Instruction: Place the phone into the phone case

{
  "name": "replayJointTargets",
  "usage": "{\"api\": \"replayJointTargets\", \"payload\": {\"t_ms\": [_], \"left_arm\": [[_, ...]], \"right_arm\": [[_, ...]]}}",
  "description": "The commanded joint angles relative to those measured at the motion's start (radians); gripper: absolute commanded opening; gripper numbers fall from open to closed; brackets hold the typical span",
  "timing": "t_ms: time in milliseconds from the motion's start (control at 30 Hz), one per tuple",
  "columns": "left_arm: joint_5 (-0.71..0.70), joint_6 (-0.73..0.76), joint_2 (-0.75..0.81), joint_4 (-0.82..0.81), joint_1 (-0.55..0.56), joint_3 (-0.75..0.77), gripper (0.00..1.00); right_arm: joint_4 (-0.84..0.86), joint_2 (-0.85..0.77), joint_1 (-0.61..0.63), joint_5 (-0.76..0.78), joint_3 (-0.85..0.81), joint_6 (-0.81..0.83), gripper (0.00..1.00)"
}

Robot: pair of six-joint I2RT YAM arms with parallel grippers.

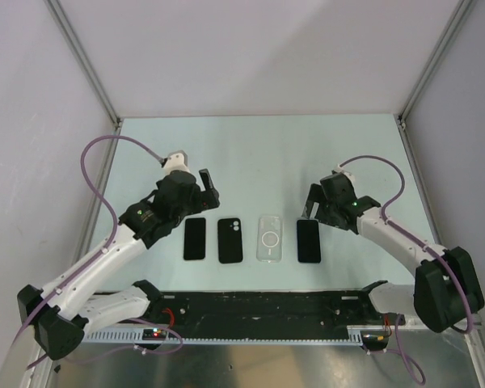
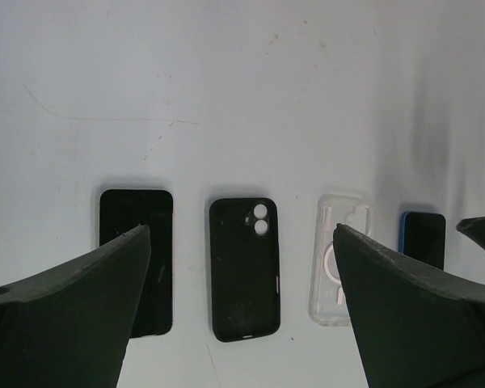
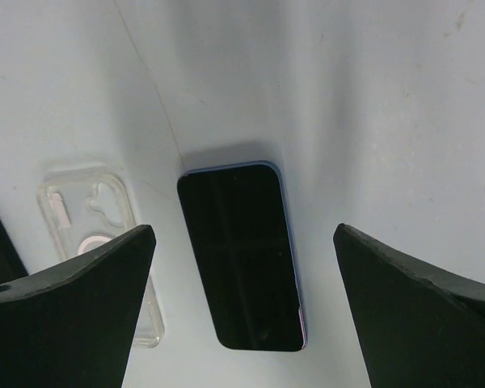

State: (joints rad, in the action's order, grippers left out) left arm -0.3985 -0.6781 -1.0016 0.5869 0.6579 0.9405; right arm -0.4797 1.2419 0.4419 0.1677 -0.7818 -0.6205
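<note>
Four things lie flat in a row on the table. From the left they are a black-screened phone, a black phone case with its camera holes showing, a clear phone case and a blue-edged phone. My left gripper hovers open just behind the left phone. In its wrist view the black case lies between the wide-spread fingers, with the left phone and the clear case partly hidden. My right gripper hangs open above the blue-edged phone, which lies between its fingers without touching them.
A black rail runs along the near edge, between the arm bases. Grey walls and metal posts close in the table on the left, right and back. Purple cables loop above both arms.
</note>
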Motion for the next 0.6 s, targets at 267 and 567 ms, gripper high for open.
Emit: {"api": "replayJointTargets", "payload": {"t_ms": [267,567], "left_arm": [[0.038,-0.008,-0.002,-0.033,-0.017,0.001,0.98],[0.09,-0.038,-0.04,-0.056,-0.019,-0.011,0.98]], "right_arm": [[0.063,0.08,0.091,0.042,0.064,-0.065,1.0],[0.014,0.036,0.139,0.059,0.103,-0.069,1.0]]}}
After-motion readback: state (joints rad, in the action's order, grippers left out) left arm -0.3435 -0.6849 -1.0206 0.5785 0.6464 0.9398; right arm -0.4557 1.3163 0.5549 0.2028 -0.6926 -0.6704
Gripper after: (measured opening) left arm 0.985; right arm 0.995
